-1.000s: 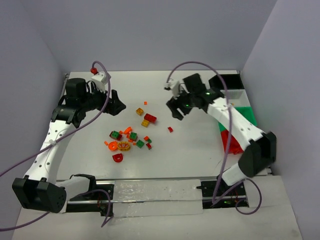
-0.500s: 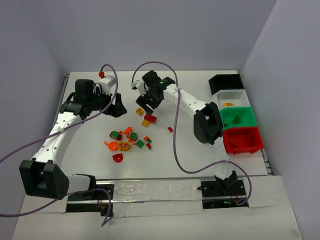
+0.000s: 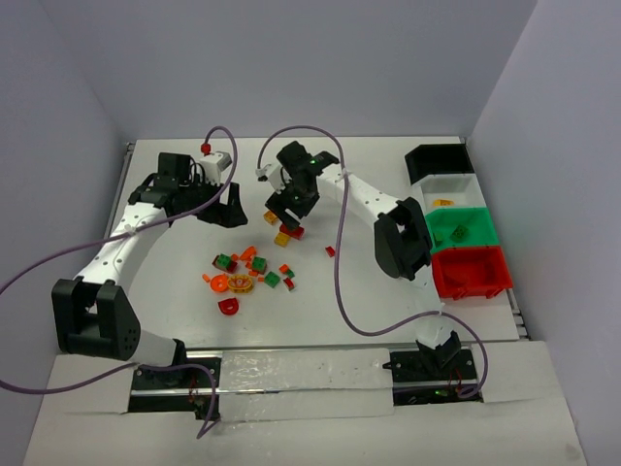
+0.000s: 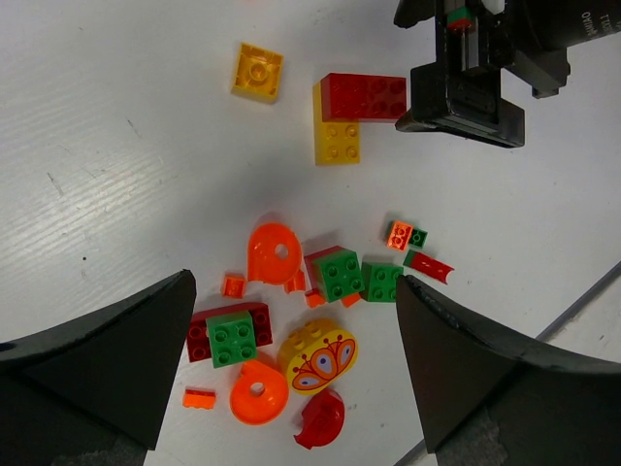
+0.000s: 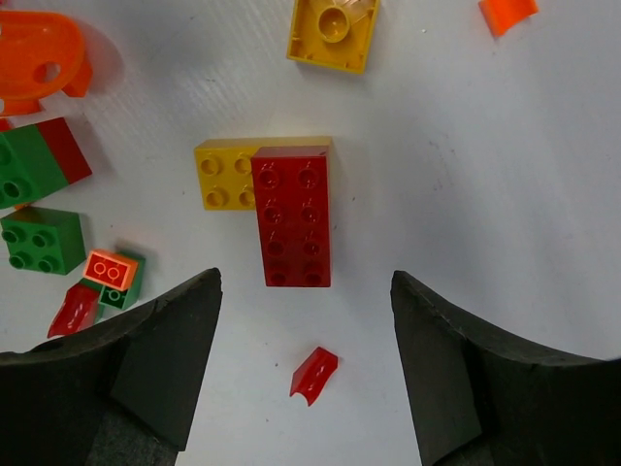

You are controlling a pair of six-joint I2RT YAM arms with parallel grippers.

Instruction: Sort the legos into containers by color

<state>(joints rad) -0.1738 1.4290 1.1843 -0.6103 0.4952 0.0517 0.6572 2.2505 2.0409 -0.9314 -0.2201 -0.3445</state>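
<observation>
The legos (image 3: 254, 270) lie scattered mid-table: red, green, orange and yellow bits. My right gripper (image 3: 287, 210) hangs open and empty over a long red brick (image 5: 291, 216) joined to a yellow brick (image 5: 221, 177); a tiny red curved bit (image 5: 314, 374) lies between its fingers (image 5: 165, 349). My left gripper (image 3: 227, 207) is open and empty above the pile, over a yellow flower-printed piece (image 4: 318, 355), green bricks (image 4: 340, 275) and orange round pieces (image 4: 273, 254). The containers stand at the right: black (image 3: 439, 160), white (image 3: 464, 186), green (image 3: 477, 229), red (image 3: 471, 272).
A loose yellow square brick (image 5: 333, 29) lies beyond the red brick. A small red bit (image 3: 330, 251) lies apart to the right of the pile. The green bin holds a green piece (image 3: 458, 231), the white bin an orange-yellow one (image 3: 441, 202). Side walls enclose the table.
My right arm has swung from near the bins leftward and now hovers over the red and yellow bricks. My left arm has come down lower.
</observation>
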